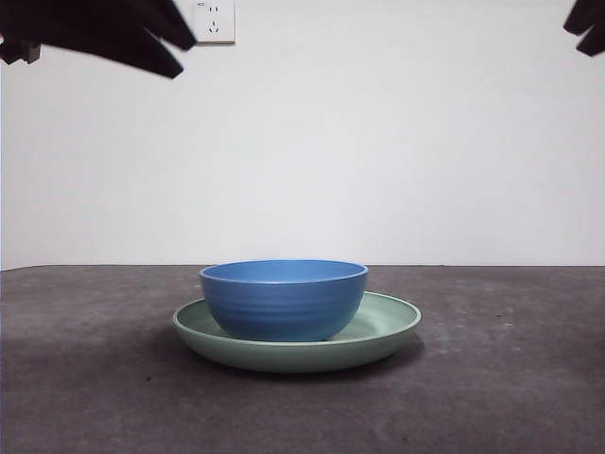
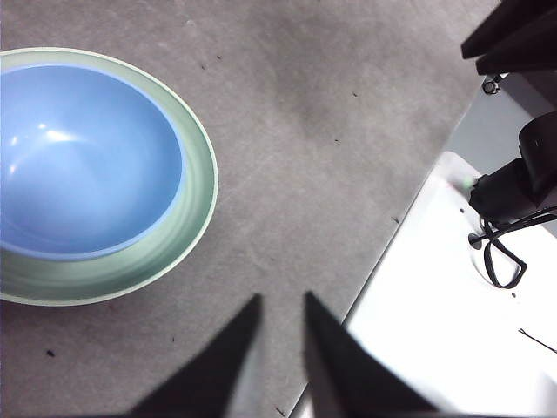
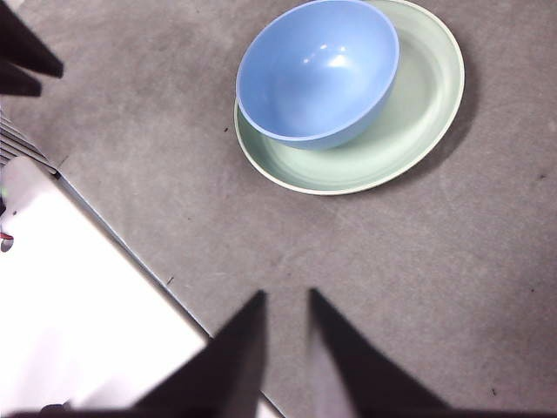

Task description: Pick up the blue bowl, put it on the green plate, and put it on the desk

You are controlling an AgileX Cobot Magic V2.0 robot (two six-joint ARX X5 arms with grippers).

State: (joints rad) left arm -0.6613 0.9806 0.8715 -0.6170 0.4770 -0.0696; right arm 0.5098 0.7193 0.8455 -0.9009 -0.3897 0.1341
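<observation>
The bowl (image 1: pixel 284 299) sits upright inside the plate (image 1: pixel 389 326), offset toward one side of it; the plate rests on the tabletop (image 1: pixel 510 378). The front view shows both stacked at centre, with my arms only as dark tips at 10 and 2 o'clock. My left gripper (image 2: pixel 280 305) hangs above bare tabletop, well apart from the plate, jaws nearly closed and holding nothing. My right gripper (image 3: pixel 287 300) is likewise raised, jaws narrowly parted, empty. Only the wrist views show the bowl's empty interior.
</observation>
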